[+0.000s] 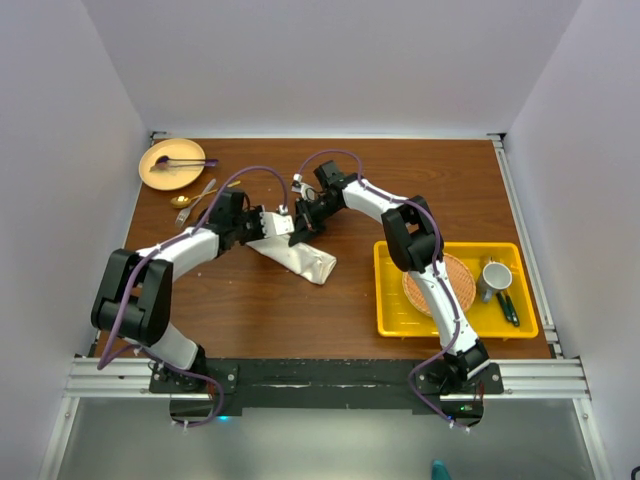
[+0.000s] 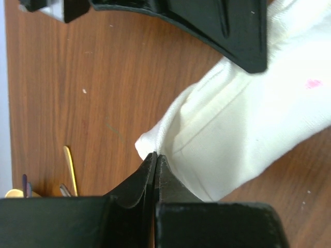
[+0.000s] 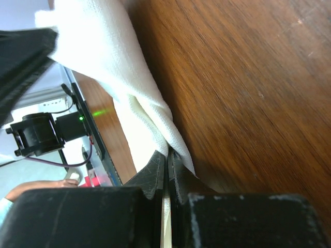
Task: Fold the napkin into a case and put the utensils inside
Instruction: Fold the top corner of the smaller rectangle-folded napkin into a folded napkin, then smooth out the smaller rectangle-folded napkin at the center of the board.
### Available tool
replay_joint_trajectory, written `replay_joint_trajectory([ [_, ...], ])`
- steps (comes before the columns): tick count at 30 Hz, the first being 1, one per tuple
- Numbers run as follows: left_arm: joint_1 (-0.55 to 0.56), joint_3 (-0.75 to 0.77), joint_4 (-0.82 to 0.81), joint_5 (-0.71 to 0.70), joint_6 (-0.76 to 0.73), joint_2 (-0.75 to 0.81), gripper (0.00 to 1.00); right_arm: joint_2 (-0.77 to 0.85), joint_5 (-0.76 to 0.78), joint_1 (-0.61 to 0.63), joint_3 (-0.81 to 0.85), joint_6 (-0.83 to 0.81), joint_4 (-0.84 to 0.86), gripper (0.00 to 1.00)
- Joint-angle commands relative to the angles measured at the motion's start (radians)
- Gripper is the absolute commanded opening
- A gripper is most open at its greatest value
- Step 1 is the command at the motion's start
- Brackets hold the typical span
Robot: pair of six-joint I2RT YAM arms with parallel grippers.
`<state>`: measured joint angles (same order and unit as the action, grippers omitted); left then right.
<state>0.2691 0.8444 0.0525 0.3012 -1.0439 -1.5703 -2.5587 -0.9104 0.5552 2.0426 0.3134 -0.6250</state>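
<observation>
Top external shows a yellow tray on the near right of the table. It holds a woven orange mat, a grey mug and two green-handled utensils. A tan plate at the far left corner carries a purple utensil. Just near of the plate, on bare wood, lie the gold spoon and a silver fork, both well apart from the cloth. The napkin lies left of the tray near the table's middle, folded into a narrow strip that runs diagonally from far left to near right. Both arms bend inward and meet over its far left end, the left reaching in low from the left and the right curling round from the far side. Only the left wrist view shows the left gripper with its jaws pressed together at the hem of a folded corner, apparently nipping it. Only the right wrist view shows the right gripper clamped on a pleat of the cloth, a pale sliver caught between its fingers. From overhead only the left gripper's fingertips can't be made out.
</observation>
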Motion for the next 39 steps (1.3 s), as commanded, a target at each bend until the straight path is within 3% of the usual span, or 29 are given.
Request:
replay_joint_trajectory([
  [1, 0.005, -0.041, 0.021, 0.033, -0.034, 0.029, 0.00, -0.052, 0.188, 0.005, -0.032, -0.036, 0.008, 0.00],
  [20, 0.013, -0.088, -0.002, -0.063, 0.013, -0.137, 0.00, -0.032, 0.134, 0.005, 0.001, -0.099, -0.024, 0.01],
  [22, 0.007, -0.082, 0.029, -0.062, 0.028, -0.135, 0.00, -0.015, 0.116, 0.002, 0.019, -0.128, -0.064, 0.11],
  [23, 0.005, -0.084, 0.033, -0.062, 0.031, -0.132, 0.00, -0.006, 0.110, -0.001, 0.024, -0.137, -0.077, 0.25],
  [27, 0.005, -0.097, 0.063, -0.063, 0.044, -0.119, 0.00, 0.046, 0.093, -0.003, 0.030, -0.197, -0.183, 0.50],
  [33, 0.005, -0.105, 0.066, -0.068, 0.053, -0.120, 0.00, 0.120, 0.091, -0.012, 0.005, -0.281, -0.332, 0.59],
  [39, 0.005, -0.110, 0.067, -0.063, 0.064, -0.114, 0.00, 0.192, 0.093, -0.018, -0.111, -0.307, -0.395, 0.59],
])
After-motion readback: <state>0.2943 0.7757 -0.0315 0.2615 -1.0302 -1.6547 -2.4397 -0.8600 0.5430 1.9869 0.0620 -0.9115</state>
